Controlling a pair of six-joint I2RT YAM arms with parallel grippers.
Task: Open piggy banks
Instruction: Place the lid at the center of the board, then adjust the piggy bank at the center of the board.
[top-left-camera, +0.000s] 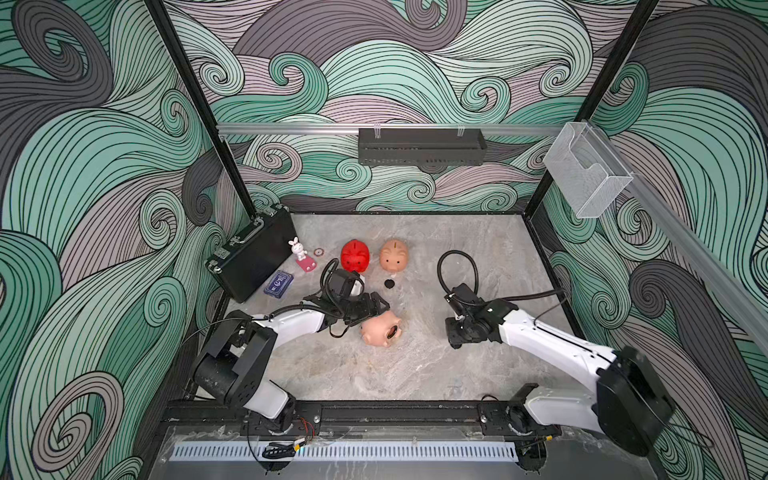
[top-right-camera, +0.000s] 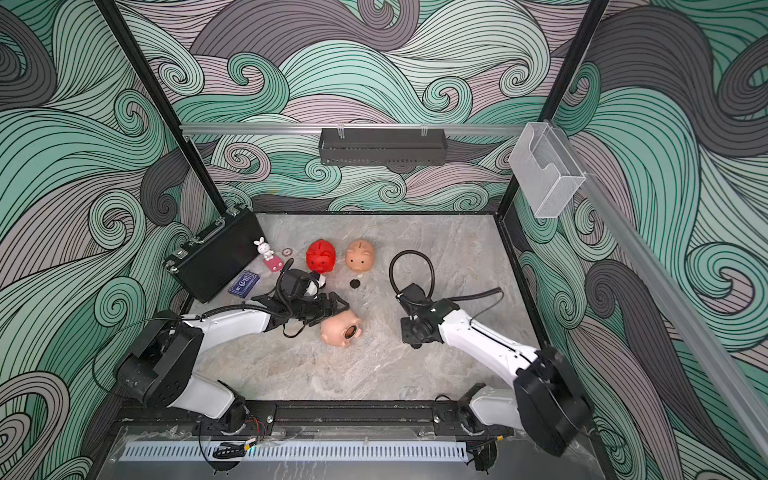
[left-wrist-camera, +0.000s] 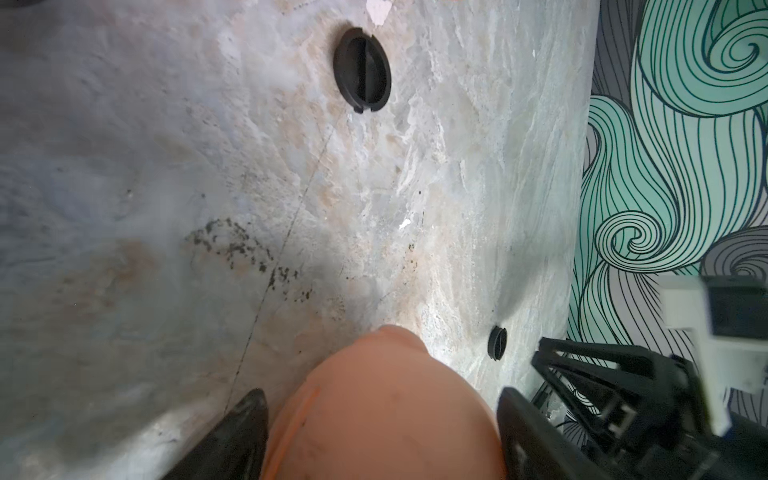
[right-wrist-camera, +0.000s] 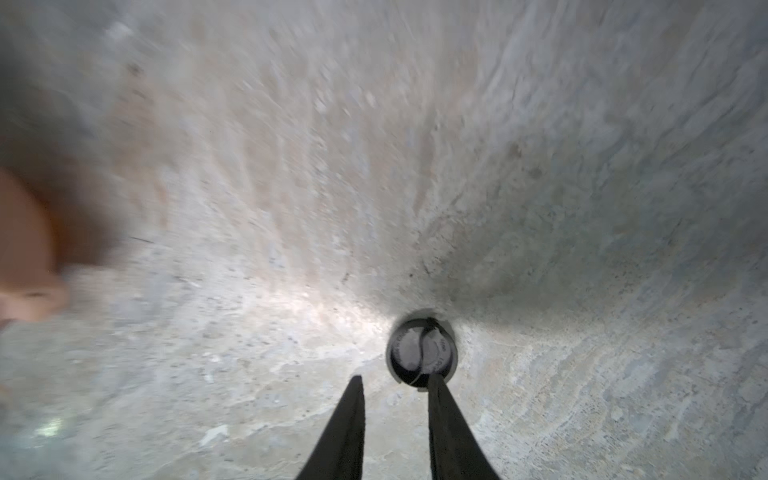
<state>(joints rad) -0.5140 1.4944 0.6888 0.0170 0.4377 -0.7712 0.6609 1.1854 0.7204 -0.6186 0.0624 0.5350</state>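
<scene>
A peach piggy bank (top-left-camera: 376, 332) lies on its side at mid-table, its round belly hole (top-left-camera: 392, 331) uncovered. My left gripper (top-left-camera: 374, 309) is shut on it; in the left wrist view the two black fingers flank the pig's body (left-wrist-camera: 386, 415). The red piggy bank (top-left-camera: 355, 255) and another peach piggy bank (top-left-camera: 393, 255) stand upright further back. One loose black plug (top-left-camera: 389, 284) rests between them and the held pig. A second plug (right-wrist-camera: 422, 353) lies on the table just past the tips of my right gripper (right-wrist-camera: 395, 377), which is open and holds nothing.
A black case (top-left-camera: 253, 257) leans at the left wall, with a white rabbit figurine (top-left-camera: 298, 249), a small round token (top-left-camera: 318, 251) and a blue card box (top-left-camera: 278, 284) beside it. A black tray (top-left-camera: 419, 145) and a clear holder (top-left-camera: 586, 174) hang on the walls.
</scene>
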